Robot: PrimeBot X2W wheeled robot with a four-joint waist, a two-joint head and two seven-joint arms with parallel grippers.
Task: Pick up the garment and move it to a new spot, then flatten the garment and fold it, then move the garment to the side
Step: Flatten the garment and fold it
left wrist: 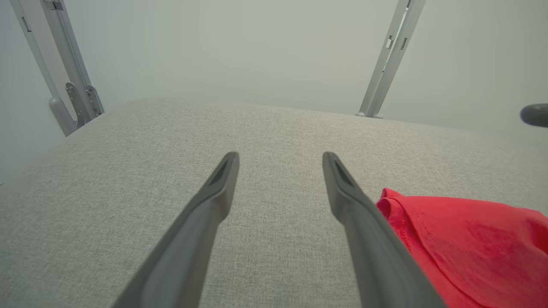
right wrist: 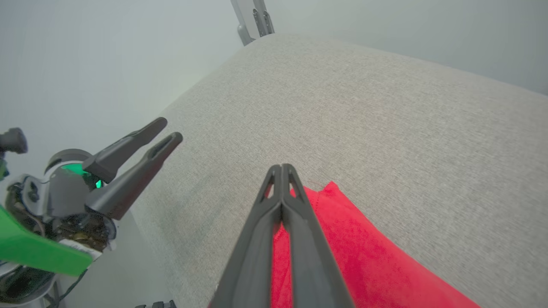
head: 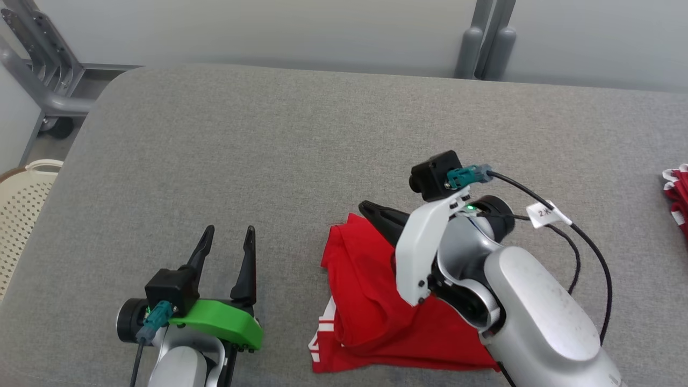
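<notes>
A red garment (head: 371, 301) with white print lies bunched on the grey padded table (head: 269, 150), near its front edge. My right gripper (head: 371, 207) sits at the garment's far corner. In the right wrist view its fingers (right wrist: 281, 169) are pressed together, with red cloth (right wrist: 364, 256) showing behind them lower down. My left gripper (head: 229, 230) hovers open over bare table to the left of the garment, with nothing between its fingers. The left wrist view has the open gripper (left wrist: 280, 156) with the garment's edge (left wrist: 471, 239) just right of the right finger. The left gripper (right wrist: 169, 130) also appears in the right wrist view.
Another red and white cloth (head: 678, 196) lies at the table's right edge. A cream perforated basket (head: 21, 204) stands on the floor beyond the table's left edge. A grey metal frame (head: 48, 70) and a post (head: 484, 43) stand behind the table.
</notes>
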